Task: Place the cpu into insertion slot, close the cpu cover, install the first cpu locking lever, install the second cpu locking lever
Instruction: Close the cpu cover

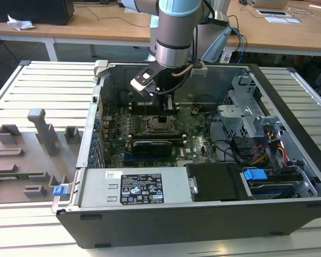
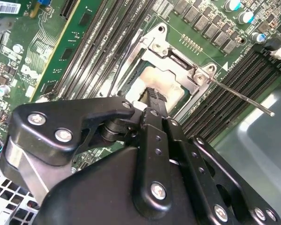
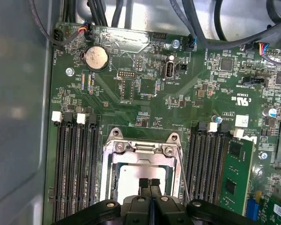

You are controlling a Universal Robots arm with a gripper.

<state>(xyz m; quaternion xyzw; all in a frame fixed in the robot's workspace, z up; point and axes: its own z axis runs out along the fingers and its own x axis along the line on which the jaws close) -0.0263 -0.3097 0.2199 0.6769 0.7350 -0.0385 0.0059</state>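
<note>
Green motherboard (image 3: 145,108) inside open computer case (image 1: 203,225), fingers (image 3: 144,185) pressed together, tips directly over cpu (image 3: 130,182)

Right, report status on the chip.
Gripper shut, tips at the chip. Chip in socket, cover down around it. One lever rod sticking out, looks unlatched.

Bright, even light lit the slatted table (image 1: 37,80), the open case (image 1: 203,219) held soft shadow inside, and pale glare washed its metal wall (image 3: 16,117) beside the green board (image 3: 131,112).
</note>
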